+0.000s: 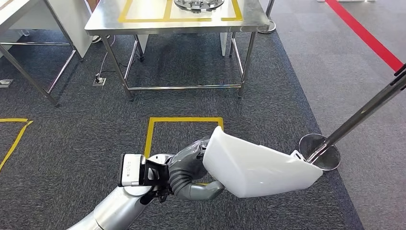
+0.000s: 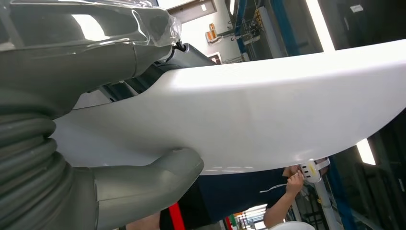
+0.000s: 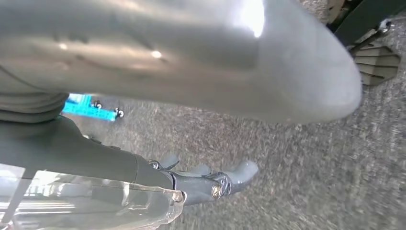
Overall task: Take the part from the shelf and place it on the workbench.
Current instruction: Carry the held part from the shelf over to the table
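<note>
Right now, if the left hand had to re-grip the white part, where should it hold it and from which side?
Probably where it holds now: the left hand grips the white part at its broad near end, thumb under the edge, fingers on top. The far end tapers toward the pole base, so coming from the robot's left looks safest.

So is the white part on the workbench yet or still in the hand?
In hand: the left hand grips the white part above the carpet, short of the workbench.
</note>
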`<state>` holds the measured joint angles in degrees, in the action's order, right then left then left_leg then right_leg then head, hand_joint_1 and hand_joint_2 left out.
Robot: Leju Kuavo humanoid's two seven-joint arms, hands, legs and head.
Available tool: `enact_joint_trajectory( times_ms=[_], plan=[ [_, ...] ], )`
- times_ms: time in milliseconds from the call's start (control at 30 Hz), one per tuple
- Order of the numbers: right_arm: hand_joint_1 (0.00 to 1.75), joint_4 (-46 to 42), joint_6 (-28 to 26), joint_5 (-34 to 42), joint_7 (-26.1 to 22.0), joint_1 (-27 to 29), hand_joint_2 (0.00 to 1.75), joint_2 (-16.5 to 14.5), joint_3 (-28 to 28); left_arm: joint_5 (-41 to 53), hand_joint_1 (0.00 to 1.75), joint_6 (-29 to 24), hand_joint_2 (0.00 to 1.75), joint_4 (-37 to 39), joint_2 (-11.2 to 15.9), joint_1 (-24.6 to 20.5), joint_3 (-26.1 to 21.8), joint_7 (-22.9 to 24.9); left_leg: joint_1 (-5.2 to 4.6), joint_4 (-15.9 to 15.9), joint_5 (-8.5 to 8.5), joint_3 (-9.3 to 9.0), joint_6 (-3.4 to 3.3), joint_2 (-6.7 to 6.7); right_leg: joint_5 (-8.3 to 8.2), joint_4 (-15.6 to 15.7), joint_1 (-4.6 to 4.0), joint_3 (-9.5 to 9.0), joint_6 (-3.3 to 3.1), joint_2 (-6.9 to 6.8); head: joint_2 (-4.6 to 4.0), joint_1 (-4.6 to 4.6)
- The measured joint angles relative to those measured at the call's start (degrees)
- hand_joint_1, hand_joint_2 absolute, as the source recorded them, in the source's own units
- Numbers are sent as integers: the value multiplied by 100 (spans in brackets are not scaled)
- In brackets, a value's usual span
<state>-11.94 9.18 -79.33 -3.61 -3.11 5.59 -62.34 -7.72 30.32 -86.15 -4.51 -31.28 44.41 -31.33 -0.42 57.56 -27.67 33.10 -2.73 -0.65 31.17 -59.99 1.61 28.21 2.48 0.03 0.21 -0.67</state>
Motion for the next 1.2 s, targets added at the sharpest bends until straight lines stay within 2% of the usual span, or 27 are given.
enact_joint_trajectory(
  times_ms=[67,133,167,200,233,300,367,467,500,533,567,633,667,700,733,767,800,833,867,900,933,1000,1033,1067,1133,1167,1200],
  plan=[
    [0,-1,-2,-1,5,-11,0,10,0,1,175,-1,175,2,-5,6,2,1,19,-20,-53,-122,-43,5,192,-548,0,315,24,-3,0,29],
    [0,-1,-3,-1,7,-2,0,22,0,2,175,-1,175,7,-4,28,8,1,10,-18,-130,-186,-61,-4,440,-1227,-3,821,46,-3,1,54],
    [0,-1,-3,-1,10,12,0,25,0,2,175,-1,175,9,-2,42,13,1,5,-18,-173,-227,-62,-13,482,-1380,-5,1002,50,-3,1,57],
    [0,-1,-2,-1,13,25,0,27,0,2,175,-1,175,11,-2,51,19,1,1,-17,-221,-283,-60,-22,411,-1327,-7,1087,44,-3,1,61],
    [0,-1,-2,-1,15,35,0,31,-1,2,175,-1,175,12,-2,55,25,1,-1,-17,-276,-353,-52,-29,219,-1058,-9,1063,30,-3,1,61],
    [0,-1,-2,-1,19,43,0,40,-2,2,175,-1,175,18,1,56,34,1,-5,-20,-393,-485,-17,-31,-312,-319,-22,889,-11,-6,1,61],
    [0,-1,-2,-1,20,45,0,46,-2,2,175,-1,175,30,4,56,38,2,-9,-29,-490,-547,48,-30,-568,38,-55,791,-64,-13,1,53],
    [0,-2,-2,-14,0,59,0,49,-2,-1,175,-1,175,30,6,51,36,3,-10,42,-532,-587,137,-25,-539,70,-66,707,-173,-8,1,44],
    [0,-2,-2,-21,-11,60,0,51,-2,-2,175,-1,175,22,6,47,34,3,-9,201,-518,-529,160,-15,-511,85,-50,655,-206,-4,1,36],
    [0,-3,-2,-28,-20,54,0,53,-2,-2,175,-1,175,11,7,42,31,3,-5,460,-527,-373,187,-6,-477,99,-31,596,-233,0,1,28],
    [0,-3,-2,-32,-26,51,0,55,-2,-2,175,-1,175,2,8,41,28,3,4,819,-583,-131,217,4,-435,112,-17,542,-251,0,1,16],
    [0,-3,-2,-36,-27,46,0,58,-2,-2,175,-1,175,-9,19,54,26,3,27,1530,-819,427,271,9,-335,117,-2,441,-264,1,1,1],
    [0,-3,-2,-36,-27,49,0,57,-2,-1,175,-1,175,-9,25,65,26,4,36,1713,-919,642,285,10,-282,117,3,384,-261,2,1,-2],
    [0,-3,-2,-37,-26,51,0,57,-2,0,175,-1,175,-9,31,73,27,4,42,1720,-924,768,289,10,-226,117,6,316,-255,4,1,-1],
    [0,-3,-2,-37,-26,52,0,56,-2,0,175,-1,175,-9,33,76,26,5,46,1540,-799,795,283,11,-166,118,7,236,-246,6,1,-2],
    [0,-3,-2,-37,-26,51,0,56,-2,0,175,-1,175,-9,33,77,24,5,46,1218,-557,744,269,14,-104,120,8,151,-235,8,1,-2],
    [0,-3,-2,-37,-26,50,0,54,-2,0,175,-1,175,-9,35,77,22,5,42,822,-223,655,246,26,-38,121,5,71,-216,10,1,-1],
    [0,-3,-2,-37,-26,46,0,51,-2,-1,175,-1,175,-8,39,80,18,5,31,511,-9,573,218,35,27,126,-2,7,-187,20,1,1],
    [0,-3,-2,-37,-26,38,0,51,-2,1,175,-1,175,-9,43,83,13,6,17,315,123,500,188,41,87,144,-8,-36,-149,26,1,3],
    [0,-3,-2,-38,-26,33,0,50,-2,3,175,-1,175,-11,46,86,6,7,5,211,178,456,149,38,115,140,-13,-85,-104,29,1,4],
    [0,-3,-2,-39,-25,29,0,49,-2,3,175,-1,175,-15,44,88,-2,7,-1,206,125,409,111,27,121,145,-14,-132,-62,29,1,8],
    [0,-3,-1,-40,-24,24,0,48,-2,2,175,-1,175,-26,26,86,-14,8,18,147,138,272,29,13,85,1,-7,-154,-9,16,1,13],
    [0,-3,0,-40,-24,17,0,46,-2,1,175,-1,175,-30,14,82,-16,8,28,137,109,200,-6,16,88,-205,-5,-49,6,14,1,23],
    [0,-3,0,-40,-24,8,0,46,-2,1,175,-1,175,-34,4,79,-17,8,33,126,69,139,-37,17,138,-523,-3,143,19,13,1,31],
    [0,-3,0,-40,-24,5,0,48,-2,2,175,-1,175,-39,-4,82,-16,8,24,124,-35,47,-79,9,414,-1237,-8,664,49,12,1,46],
    [0,-3,0,-40,-24,15,0,48,-2,2,175,-1,175,-40,-3,88,-15,8,17,124,-92,-7,-87,-4,583,-1460,-9,891,60,12,1,48],
    [0,-3,0,-40,-24,27,0,48,-2,2,175,-1,175,-40,-2,95,-15,8,11,124,-156,-77,-89,-18,684,-1511,-11,1045,61,12,1,49]
  ],
)
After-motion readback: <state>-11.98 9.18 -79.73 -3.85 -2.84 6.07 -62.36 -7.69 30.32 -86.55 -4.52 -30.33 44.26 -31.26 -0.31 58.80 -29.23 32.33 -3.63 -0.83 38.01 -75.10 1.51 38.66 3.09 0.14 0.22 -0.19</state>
